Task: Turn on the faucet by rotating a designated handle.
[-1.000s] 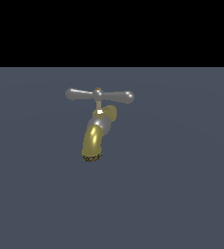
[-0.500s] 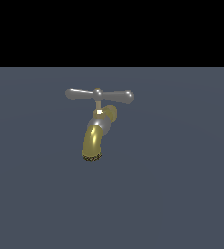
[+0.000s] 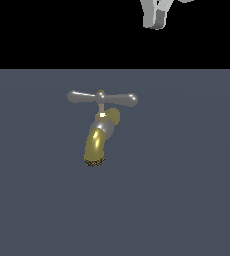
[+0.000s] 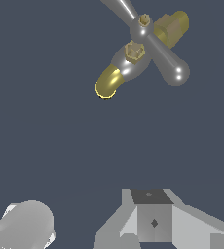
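Observation:
The faucet (image 3: 101,131) stands on the dark grey floor in the middle of the exterior view, with its gold curved spout (image 3: 94,146) bending down to a dark speckled mouth. On a short stem above it lies the handle (image 3: 102,98), a shiny grey crossbar with rounded ends. My gripper (image 3: 155,16) hangs well above the faucet and toward the exterior view's right, cut off by the frame's top edge. The wrist view looks down on the handle (image 4: 155,43) and the spout (image 4: 107,82), far from my gripper (image 4: 87,204). Its fingers (image 4: 152,219) are closed together with nothing between them.
A flat dark grey floor (image 3: 187,200) spreads all around the faucet, with a black background behind it. Nothing else shows in either view.
My gripper has come into the exterior view at the top right, where earlier it did not show. The faucet and handle have not moved.

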Motion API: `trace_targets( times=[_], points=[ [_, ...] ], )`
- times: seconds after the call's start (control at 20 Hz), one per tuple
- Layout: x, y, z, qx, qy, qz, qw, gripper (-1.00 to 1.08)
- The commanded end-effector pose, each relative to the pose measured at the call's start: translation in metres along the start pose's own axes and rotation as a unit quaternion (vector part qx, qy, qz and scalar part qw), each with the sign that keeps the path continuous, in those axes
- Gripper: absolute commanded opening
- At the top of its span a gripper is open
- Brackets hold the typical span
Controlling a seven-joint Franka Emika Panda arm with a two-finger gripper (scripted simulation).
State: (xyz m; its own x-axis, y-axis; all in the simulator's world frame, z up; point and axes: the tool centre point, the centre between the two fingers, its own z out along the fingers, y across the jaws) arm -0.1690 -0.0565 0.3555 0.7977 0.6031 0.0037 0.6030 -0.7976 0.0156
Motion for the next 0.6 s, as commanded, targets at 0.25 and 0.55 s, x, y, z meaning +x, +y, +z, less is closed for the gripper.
trace_targets(
  times=[0.25,0.55],
  points=[
    [0.02,0.022,0.041,0.001,0.0,-0.09,0.996,-1.0],
    [0.038,0.037,0.072,0.002,-0.001,-0.158,0.9874,-1.0]
  ],
)
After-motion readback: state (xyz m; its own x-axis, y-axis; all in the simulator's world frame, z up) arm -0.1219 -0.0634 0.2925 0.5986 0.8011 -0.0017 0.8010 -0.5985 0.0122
